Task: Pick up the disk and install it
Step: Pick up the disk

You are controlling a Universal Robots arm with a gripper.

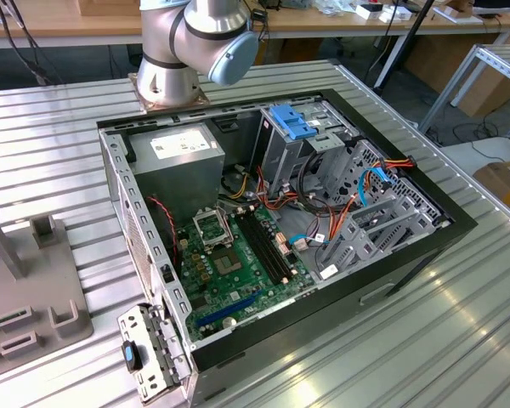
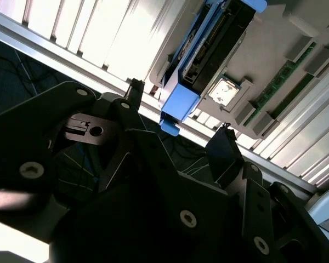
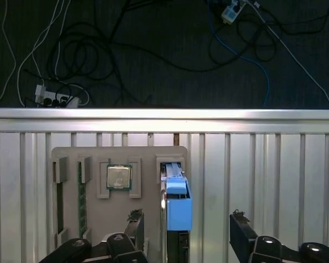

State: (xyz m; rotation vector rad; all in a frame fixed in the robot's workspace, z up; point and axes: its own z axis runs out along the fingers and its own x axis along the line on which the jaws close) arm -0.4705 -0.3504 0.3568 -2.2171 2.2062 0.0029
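The disk (image 3: 177, 205) stands on edge in a slot of a grey holder plate (image 3: 148, 159); it is dark with bright blue rails and a blue end tab. In the second wrist view the disk (image 2: 200, 57) shows its blue tab pointing towards the gripper. My gripper (image 3: 186, 226) hangs above the disk, open, with one black fingertip (image 3: 135, 220) on each side and clear of the rails. In the second wrist view the gripper (image 2: 178, 118) also stands open, holding nothing.
The holder plate also carries a processor chip (image 3: 119, 177) and memory sticks (image 3: 81, 197). It lies on a ribbed metal table (image 3: 263, 175) near the edge, with cables on the floor beyond. The open computer case (image 1: 238, 255) with a light-blue latch plate (image 1: 293, 123) sits mid-table.
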